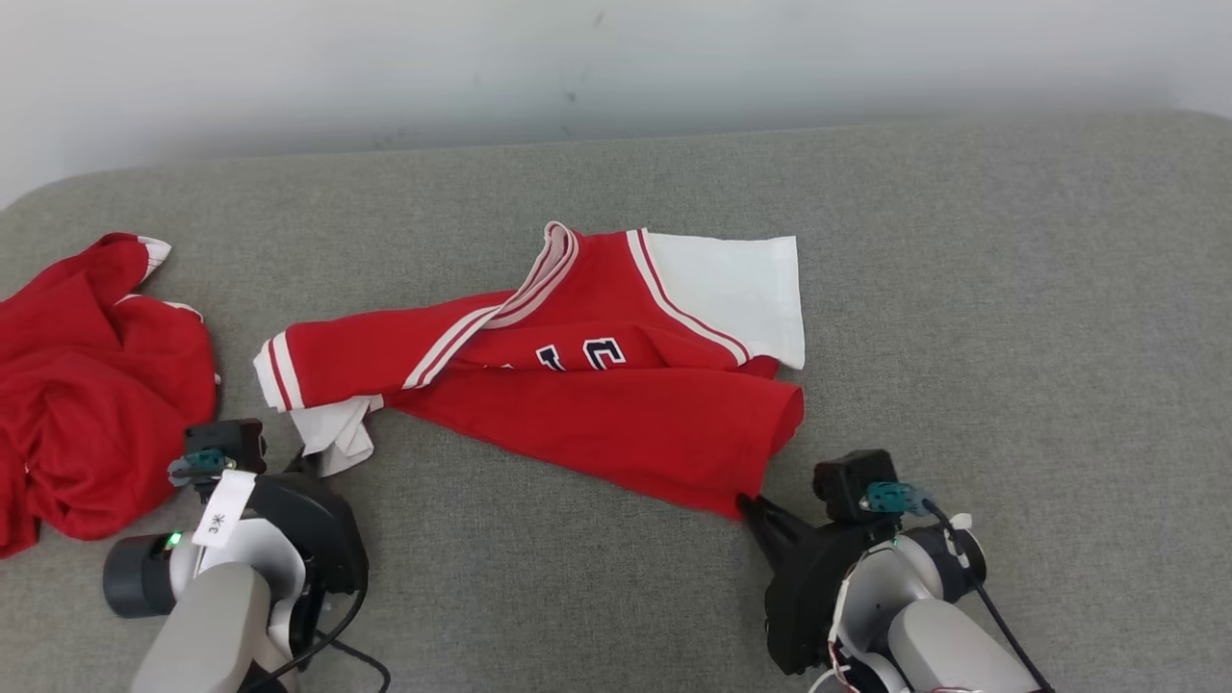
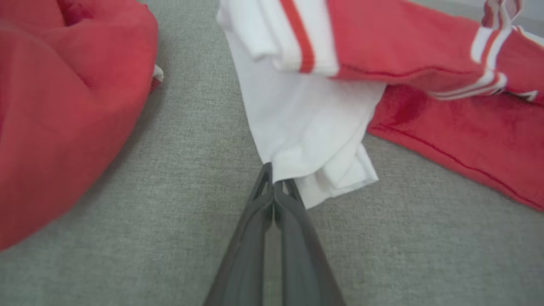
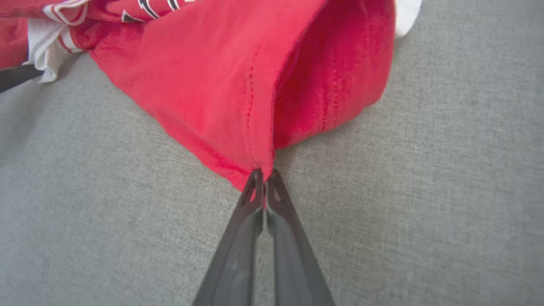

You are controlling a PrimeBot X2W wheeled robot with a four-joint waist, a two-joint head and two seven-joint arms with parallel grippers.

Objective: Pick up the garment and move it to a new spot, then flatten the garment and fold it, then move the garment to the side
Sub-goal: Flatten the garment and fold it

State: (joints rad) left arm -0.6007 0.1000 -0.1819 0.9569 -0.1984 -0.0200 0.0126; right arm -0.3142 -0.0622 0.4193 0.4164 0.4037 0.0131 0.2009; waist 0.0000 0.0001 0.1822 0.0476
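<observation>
Crumpled red cloth (image 1: 91, 404) at left on grey surface (image 1: 1011, 318), pale wall (image 1: 616, 58) behind

garment (image 1: 597, 414) was soft matt knit cloth, hem stitched | grey surface (image 1: 1011, 318) was coarse woven fabric, matt | right gripper (image 3: 264, 176) was smooth dark plastic, dull sheen | red heap (image 1: 87, 404) was matt cloth
</observation>
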